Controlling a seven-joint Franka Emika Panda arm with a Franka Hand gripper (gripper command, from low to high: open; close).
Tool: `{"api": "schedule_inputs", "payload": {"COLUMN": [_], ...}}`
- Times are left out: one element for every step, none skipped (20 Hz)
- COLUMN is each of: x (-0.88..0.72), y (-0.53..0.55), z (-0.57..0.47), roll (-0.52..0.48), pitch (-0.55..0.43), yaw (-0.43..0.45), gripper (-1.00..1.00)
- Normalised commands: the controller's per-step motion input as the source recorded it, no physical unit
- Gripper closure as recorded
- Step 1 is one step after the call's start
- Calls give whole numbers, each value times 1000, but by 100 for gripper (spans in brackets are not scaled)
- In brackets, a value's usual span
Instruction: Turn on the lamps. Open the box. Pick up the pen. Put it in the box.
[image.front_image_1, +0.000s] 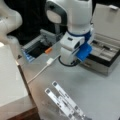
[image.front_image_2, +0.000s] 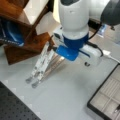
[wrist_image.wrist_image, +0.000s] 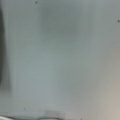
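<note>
The box stands open at a front view's right, its lid tilted up and back. A slim dark pen lies in its beige lining. A corner of the box also shows at a front view's bottom right. The lamps, two long white strips, lie on the table; I cannot tell whether they are lit. My gripper hangs well above bare grey table between the strips and the box, its fingers hidden under the wrist. The wrist view holds only table surface.
A white cable with a plug runs across the table beside an orange piece. A grey open tray sits behind it. A large white block fills a front view's left. A wooden stand rises near the strips.
</note>
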Motion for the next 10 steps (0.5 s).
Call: {"api": "schedule_inputs", "payload": {"x": [-173, -179, -182, -182, -185, -186, -186, -186, -182, -175], "y": [-173, -140, -109, -68, -37, -19, -3, 17, 41, 67], "z": [-24, -23, -30, -47, -60, -67, -71, -72, -74, -76], "roll": [-41, -47, -67, -78, -84, -86, -81, -70, -70, -75], "pitch": [-55, -56, -62, -76, -85, -88, -94, -105, -115, -126], "yaw": [99, 97, 93, 90, 91, 92, 89, 80, 74, 70], "gripper": [-100, -100, -100, -100, -100, -100, -100, -100, -100, -100]}}
